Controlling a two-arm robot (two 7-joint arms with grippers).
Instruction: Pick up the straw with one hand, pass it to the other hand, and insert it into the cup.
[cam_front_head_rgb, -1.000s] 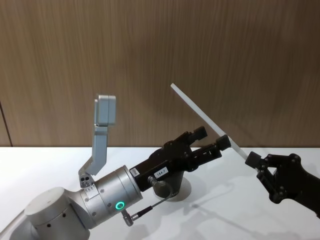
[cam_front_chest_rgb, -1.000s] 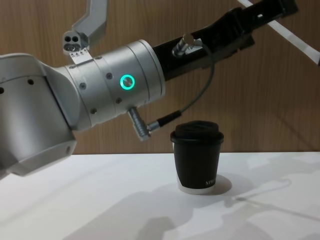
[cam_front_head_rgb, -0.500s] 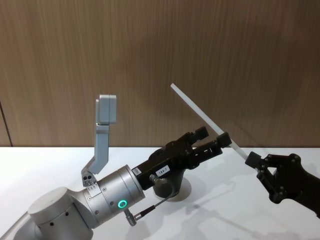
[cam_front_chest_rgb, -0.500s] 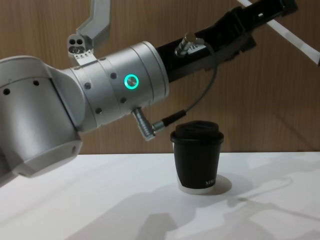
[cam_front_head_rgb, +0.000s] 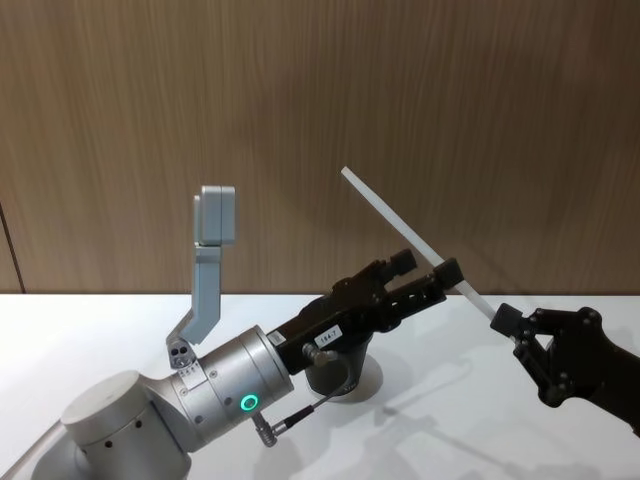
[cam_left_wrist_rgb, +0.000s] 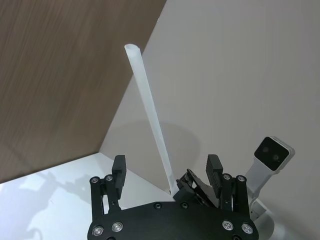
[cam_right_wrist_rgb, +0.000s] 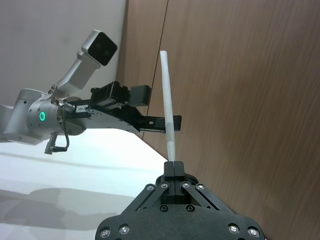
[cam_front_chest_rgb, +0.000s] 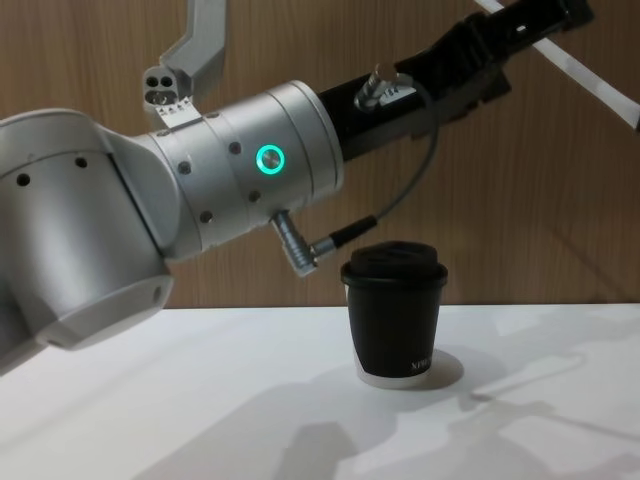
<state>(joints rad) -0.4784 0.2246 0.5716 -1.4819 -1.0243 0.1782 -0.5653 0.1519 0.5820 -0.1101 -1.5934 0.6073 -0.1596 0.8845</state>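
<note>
The white straw slants up and to the left in mid-air, its lower end pinched in my shut right gripper at the right. My left gripper, on a silver wrist with a green ring, reaches in from the left. It is open, and the straw passes between its fingers without being clamped. In the left wrist view the straw runs between the two spread fingers. The right wrist view has the straw rising from my right gripper. The black lidded cup stands upright on the table below my left arm.
A wood-panelled wall closes off the back of the white table. The grey camera bracket sticks up from my left wrist. My left arm's silver wrist hangs low over the table, just left of the cup.
My left arm has shifted slightly forward and to the right, bringing its open fingers a little higher along the straw. The right gripper, straw and cup have stayed put.
</note>
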